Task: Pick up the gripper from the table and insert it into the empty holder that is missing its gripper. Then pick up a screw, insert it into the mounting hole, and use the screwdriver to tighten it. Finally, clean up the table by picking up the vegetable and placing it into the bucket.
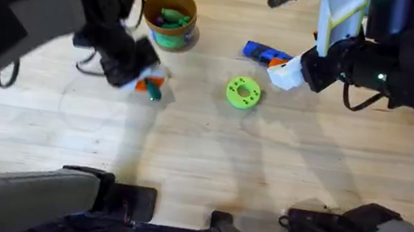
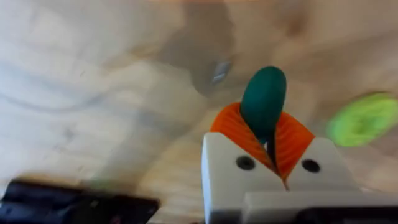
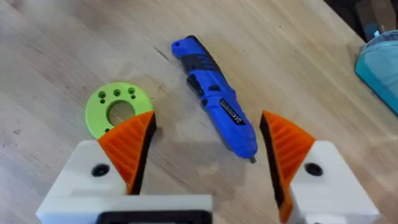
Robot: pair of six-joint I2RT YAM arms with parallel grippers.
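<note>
My left gripper (image 2: 264, 127) is shut on the dark teal vegetable (image 2: 263, 98), which sticks out beyond the orange pads (image 2: 233, 130). From overhead that gripper (image 1: 148, 85) hangs over the table, in front and slightly left of the bucket (image 1: 170, 18), which holds green and orange toy pieces. The blue screwdriver (image 3: 217, 102) lies flat on the wood (image 1: 264, 55). My right gripper (image 3: 208, 155) is open just above it (image 1: 283, 76), with nothing between the fingers. A small grey blurred bit (image 2: 220, 71) lies on the wood, perhaps a screw. The loose gripper and the holder are out of view.
A lime-green round disc with holes (image 1: 243, 91) lies mid-table, next to the screwdriver (image 3: 118, 109) and right of the left gripper (image 2: 364, 118). A light blue object (image 3: 380, 59) sits at the table's edge. The arm bases and black mounts (image 1: 137, 200) line the front edge.
</note>
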